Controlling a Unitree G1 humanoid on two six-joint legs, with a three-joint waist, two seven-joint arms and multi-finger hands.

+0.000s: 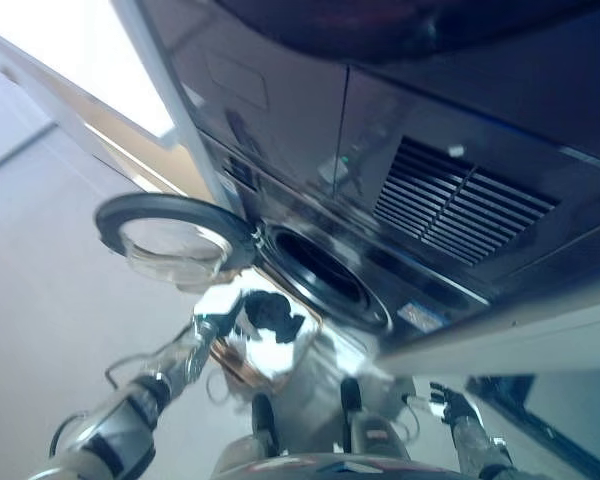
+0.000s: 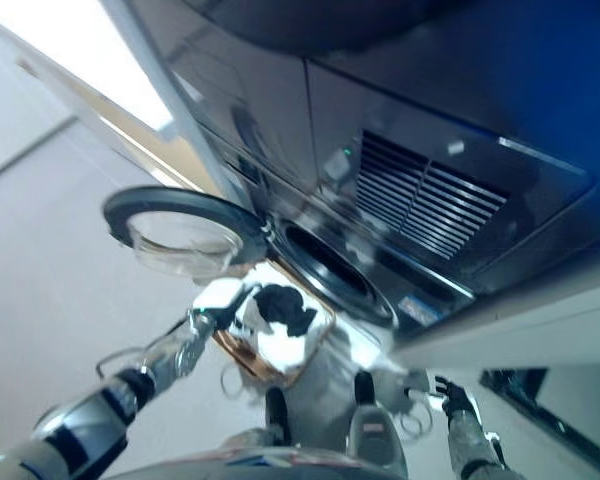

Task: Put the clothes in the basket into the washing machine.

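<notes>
Washer [image 1: 450, 200] fills the upper right of the frame, tilted view; its round door [image 1: 170, 240] is swung open at centre left, glass showing, and the dark drum opening [image 1: 325, 275] sits just right of it, mid frame. Basket [image 2: 280, 345] — brownish rim, pale and dark clothes [image 2: 275, 315] heaped inside — stands on the floor [image 1: 40, 290] just below the door and drum, lower centre. Left hand [image 2: 212, 318] comes in from lower left and is at the basket's left edge, touching or right beside the clothes; fingers merge with the pile, so cannot tell whether it holds cloth or is just reaching. Right hand [image 1: 450, 402] is low at lower right, well apart from the basket, fingers spread and relaxed, holding nothing, idle. Step in hand, as a guess: picking a garment out of the basket with the left hand — door already open, drum looks dark with no clothes that can be made out. Next move calls for a firm pinch on one piece, a lift clear of the basket rim, then a carry up and right past the door's edge into the drum. Risk: cloth trailing or snagging on the rim or door.
</notes>
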